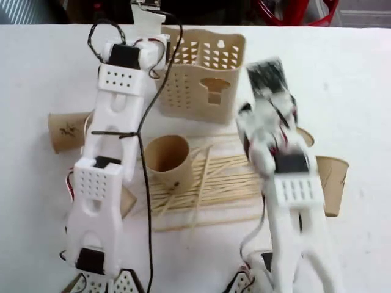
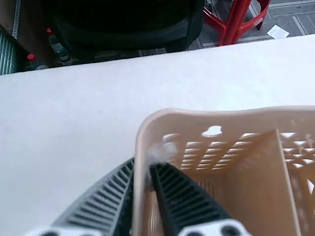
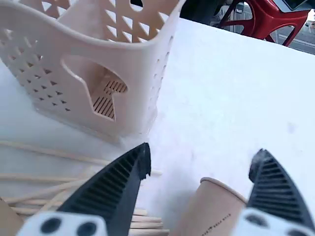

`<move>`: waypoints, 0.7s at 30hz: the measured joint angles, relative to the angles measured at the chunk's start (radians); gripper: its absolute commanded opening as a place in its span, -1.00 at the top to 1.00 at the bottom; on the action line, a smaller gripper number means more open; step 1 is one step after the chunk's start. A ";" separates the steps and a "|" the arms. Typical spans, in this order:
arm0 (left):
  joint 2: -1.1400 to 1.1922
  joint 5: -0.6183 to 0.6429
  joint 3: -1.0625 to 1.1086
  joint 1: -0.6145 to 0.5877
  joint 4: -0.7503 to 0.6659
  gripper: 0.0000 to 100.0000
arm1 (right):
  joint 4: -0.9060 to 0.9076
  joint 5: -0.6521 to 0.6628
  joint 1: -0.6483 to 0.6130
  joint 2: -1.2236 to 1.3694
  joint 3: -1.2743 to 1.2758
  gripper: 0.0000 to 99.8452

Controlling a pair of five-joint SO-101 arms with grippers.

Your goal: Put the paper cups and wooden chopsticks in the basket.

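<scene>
A beige perforated basket [image 1: 204, 73] stands at the back of the table. My left gripper [image 1: 164, 38] is at its left corner. It is shut on the basket rim [image 2: 147, 132], one finger inside the wall and one outside. My right gripper [image 1: 269, 76] hangs open in front of the basket's right corner [image 3: 157, 73], with a paper cup [image 3: 211, 206] below the gap between its fingers. More paper cups lie on their sides at the left [image 1: 66, 131] and at the right [image 1: 333, 183], and one stands upright in the middle. Wooden chopsticks [image 1: 220, 183] are strewn in front of the basket.
The left arm [image 1: 107, 177] lies along the table's left side, with a black cable [image 1: 146, 146] beside it. Another cup [image 1: 305, 135] shows partly behind the right arm. A red stool [image 2: 236, 19] stands beyond the far edge.
</scene>
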 measured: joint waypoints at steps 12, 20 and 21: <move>0.025 -0.080 -0.273 0.023 0.216 0.75 | 0.350 0.063 0.176 -0.098 -0.170 0.37; 0.011 -0.086 -0.489 0.032 0.330 0.75 | 0.548 0.140 0.295 0.005 -0.344 0.37; 0.005 -0.087 -0.489 0.032 0.347 0.75 | 0.566 0.163 0.315 0.011 -0.359 0.37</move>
